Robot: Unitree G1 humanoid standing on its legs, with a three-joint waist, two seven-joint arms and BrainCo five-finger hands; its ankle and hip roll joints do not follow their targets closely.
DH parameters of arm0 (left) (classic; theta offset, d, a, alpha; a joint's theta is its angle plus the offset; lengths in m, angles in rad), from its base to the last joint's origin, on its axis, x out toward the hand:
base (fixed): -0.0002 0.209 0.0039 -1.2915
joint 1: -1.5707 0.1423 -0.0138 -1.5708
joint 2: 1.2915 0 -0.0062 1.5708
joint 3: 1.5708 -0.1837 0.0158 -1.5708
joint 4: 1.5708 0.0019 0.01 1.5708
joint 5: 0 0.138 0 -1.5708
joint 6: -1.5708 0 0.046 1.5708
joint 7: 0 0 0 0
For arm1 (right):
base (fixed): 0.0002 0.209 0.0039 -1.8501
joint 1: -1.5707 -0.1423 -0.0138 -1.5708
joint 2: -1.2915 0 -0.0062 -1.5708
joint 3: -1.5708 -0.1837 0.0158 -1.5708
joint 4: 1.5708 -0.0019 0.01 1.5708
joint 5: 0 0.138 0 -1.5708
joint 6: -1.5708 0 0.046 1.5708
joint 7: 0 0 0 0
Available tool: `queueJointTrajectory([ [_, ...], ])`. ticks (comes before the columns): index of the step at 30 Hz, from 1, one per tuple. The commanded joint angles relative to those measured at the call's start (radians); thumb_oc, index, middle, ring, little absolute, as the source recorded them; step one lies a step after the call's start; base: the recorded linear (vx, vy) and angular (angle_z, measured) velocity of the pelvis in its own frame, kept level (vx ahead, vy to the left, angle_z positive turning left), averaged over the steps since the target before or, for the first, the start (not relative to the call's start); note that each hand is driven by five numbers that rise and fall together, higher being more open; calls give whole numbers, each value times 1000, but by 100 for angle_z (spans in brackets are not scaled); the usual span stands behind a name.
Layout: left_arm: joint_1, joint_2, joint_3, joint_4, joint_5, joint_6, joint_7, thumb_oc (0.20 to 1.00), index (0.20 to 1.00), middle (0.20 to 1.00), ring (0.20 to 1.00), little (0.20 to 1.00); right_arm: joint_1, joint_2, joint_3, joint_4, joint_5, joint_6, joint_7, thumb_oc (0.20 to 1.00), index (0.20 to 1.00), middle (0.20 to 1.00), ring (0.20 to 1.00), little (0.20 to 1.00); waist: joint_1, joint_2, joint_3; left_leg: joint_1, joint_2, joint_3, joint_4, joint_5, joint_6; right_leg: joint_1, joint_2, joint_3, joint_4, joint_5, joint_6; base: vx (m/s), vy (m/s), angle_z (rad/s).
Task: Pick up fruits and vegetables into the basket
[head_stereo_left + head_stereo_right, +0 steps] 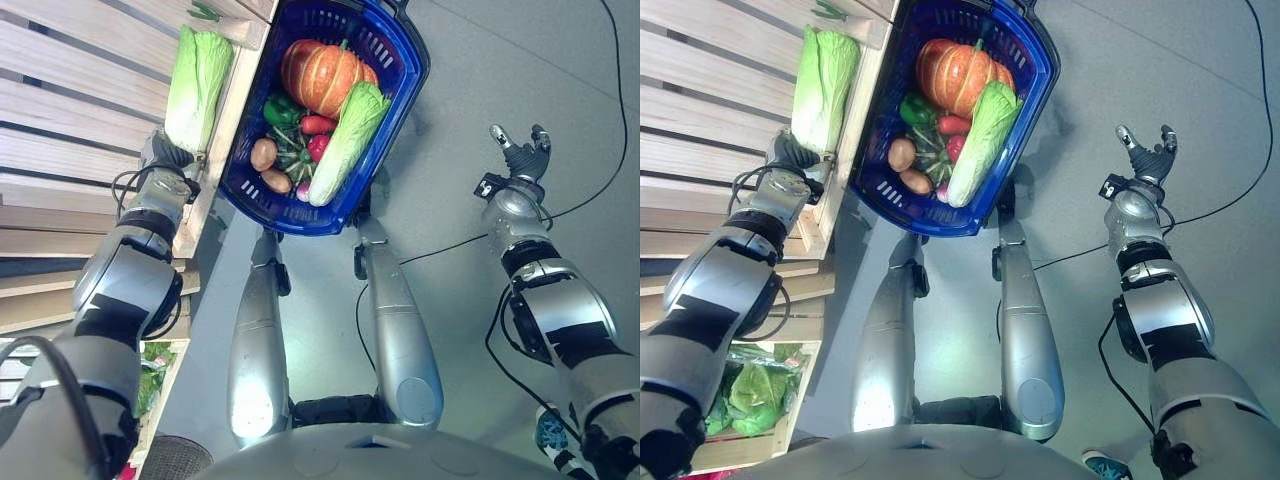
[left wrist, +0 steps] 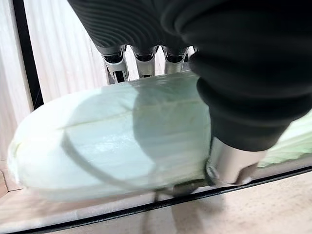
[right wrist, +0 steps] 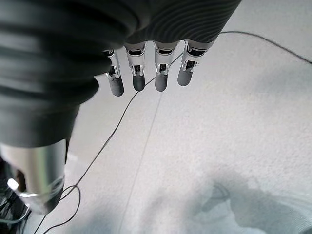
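Left hand (image 1: 165,150) apparently grips the cabbage (image 1: 196,85); right hand (image 1: 522,155) hangs open.

The left hand (image 1: 168,152) reaches far left, fingers and thumb curled around a cabbage (image 1: 197,85). The right hand (image 1: 522,152) hangs at right, fingers relaxed, holding nothing.

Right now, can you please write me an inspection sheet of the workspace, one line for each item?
Surface: pale wooden slatted shelf; grey floor.
Job's things: napa cabbage on the shelf edge; blue basket on the floor holding a pumpkin, second cabbage, green pepper, two potatoes, red vegetables.
Clutter: bagged greens on a lower shelf.
Robot hands: left robot hand curled round the shelf cabbage; right robot hand open over the floor, holding nothing.
Cables: a long black cable across the floor.
Surroundings: a person's teal sneaker on the floor.
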Motion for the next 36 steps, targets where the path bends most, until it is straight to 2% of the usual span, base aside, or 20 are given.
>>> queueJointTrajectory([
  [1, 16, 3, 2, 83, -24, -4, -23, 200, 200, 200, 200, 200, 35, 3, 4, -12, 8, -42, -24, 1000, 1000, 1000, 1000, 1000, 3, -20, -39, -43, -43, 29, 49, -62, 8, 25, 44, -66, -4, -58, 35, 0, 0, 0],
  [14, 34, -15, 16, 82, -48, -25, -46, 200, 200, 200, 200, 200, 38, 25, 8, -20, 9, -44, -36, 1000, 1000, 1000, 1000, 1000, 5, -23, -39, -38, -44, 29, 48, -63, 6, 29, 43, -64, -10, -51, 36, 0, 0, 0],
  [19, 48, -19, 30, 76, -111, -67, -31, 200, 200, 200, 200, 200, 48, 31, 8, -22, 18, -56, -31, 1000, 1000, 1000, 1000, 1000, 8, -22, -39, -35, -45, 27, 49, -64, 6, 32, 44, -64, -7, -55, 36, 0, 0, 0],
  [20, 55, -13, 47, 69, -155, -110, -11, 200, 200, 200, 200, 200, 52, 30, 8, -26, 26, -63, -24, 1000, 1000, 1000, 1000, 1000, 10, -21, -39, -31, -46, 25, 46, -64, 6, 36, 44, -65, -9, -56, 35, 0, 0, 0],
  [25, 73, -6, 87, 53, -229, -197, 34, 200, 200, 200, 200, 200, 63, 31, 5, -34, 28, -78, -13, 1000, 1000, 1000, 1000, 1000, 14, -20, -39, -28, -47, 22, 45, -65, 6, 39, 44, -66, -8, -58, 36, 0, 0, 0],
  [26, 95, 4, 125, 8, -272, -265, 70, 200, 200, 200, 200, 200, 75, 33, 3, -58, 30, -84, -18, 1000, 1000, 1000, 1000, 1000, 19, -16, -39, -26, -51, 17, 44, -65, 5, 42, 43, -66, -12, -59, 35, 0, 0, 0],
  [27, 99, 6, 130, -1, -278, -270, 70, 200, 200, 200, 200, 200, 77, 33, 3, -63, 31, -86, -19, 1000, 1000, 1000, 1000, 1000, 20, -15, -39, -25, -51, 17, 43, -65, 5, 42, 43, -67, -12, -58, 35, 0, 0, 0],
  [29, 125, 11, 166, -53, -297, -338, 101, 200, 200, 200, 200, 200, 91, 38, 0, -88, 29, -103, -17, 1000, 1000, 1000, 1000, 1000, 26, -10, -39, -24, -54, 11, 39, -64, 4, 44, 42, -68, -14, -60, 35, 0, 0, 0],
  [36, 199, 1, 207, -222, -220, -441, 231, 200, 200, 200, 200, 200, 134, 49, 11, -207, 52, -133, 32, 1000, 1000, 1000, 1000, 1000, 42, -2, -39, -15, -60, 0, 27, -58, 3, 57, 39, -75, -21, -62, 31, -1, -5, 1],
])
